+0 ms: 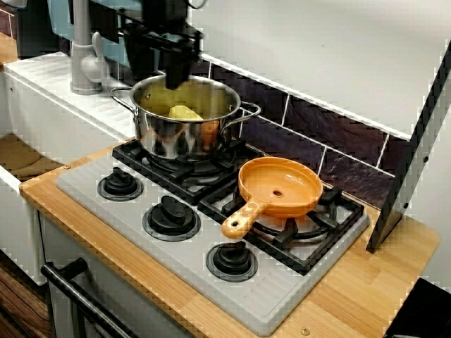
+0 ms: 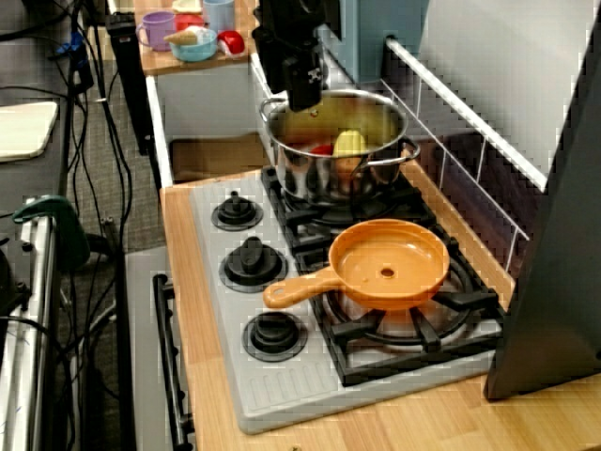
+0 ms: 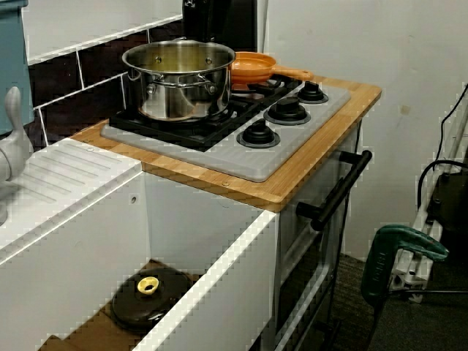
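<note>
My black gripper (image 1: 176,76) hangs over the back rim of a steel pot (image 1: 158,134) on the stove's back left burner. Its tip sits just above the pot's mouth, holding nothing that I can see. Its fingers read as one dark block, so their state is unclear. In the view from above the gripper (image 2: 305,94) hovers over the pot's (image 2: 310,178) left rim. Inside lie a yellow piece (image 2: 349,143) and a red piece (image 2: 321,149). An empty orange pan (image 1: 280,186) rests on the burner beside the pot. In the sink-side view the arm (image 3: 219,22) rises behind the pot (image 3: 179,91).
Three black knobs (image 1: 171,215) line the grey stove front. A grey faucet (image 1: 84,63) and a white sink stand left of the stove. A black lid with a yellow knob (image 3: 150,300) lies in the basin. A dark panel (image 1: 412,155) leans at the counter's right end.
</note>
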